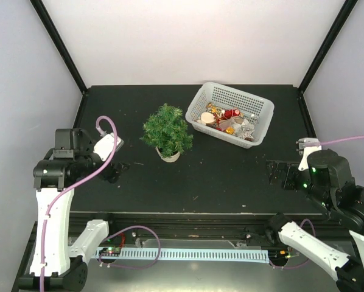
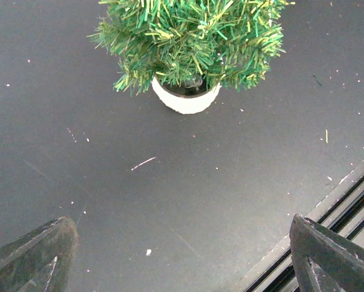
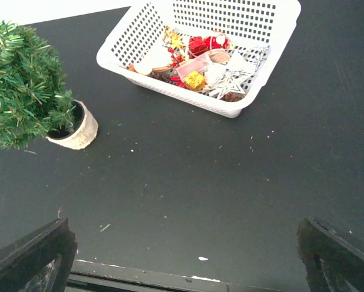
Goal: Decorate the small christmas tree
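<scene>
The small christmas tree (image 1: 167, 132) stands upright in its cream-white pot near the middle of the black table (image 1: 218, 176), just left of a white perforated basket (image 1: 229, 113). The basket holds a loose pile of ornaments (image 1: 227, 120), among them red, gold and silver pieces; a silver star shape and a small gold box are distinguishable in the right wrist view. The left gripper (image 1: 116, 168) sits low over the table to the left of the tree, jaws spread wide and holding nothing. The right gripper (image 1: 281, 174) sits at the right side of the table, below the basket in the overhead view, jaws likewise spread wide and empty. Neither gripper touches the tree or the basket. Small pale specks lie scattered on the table surface.
</scene>
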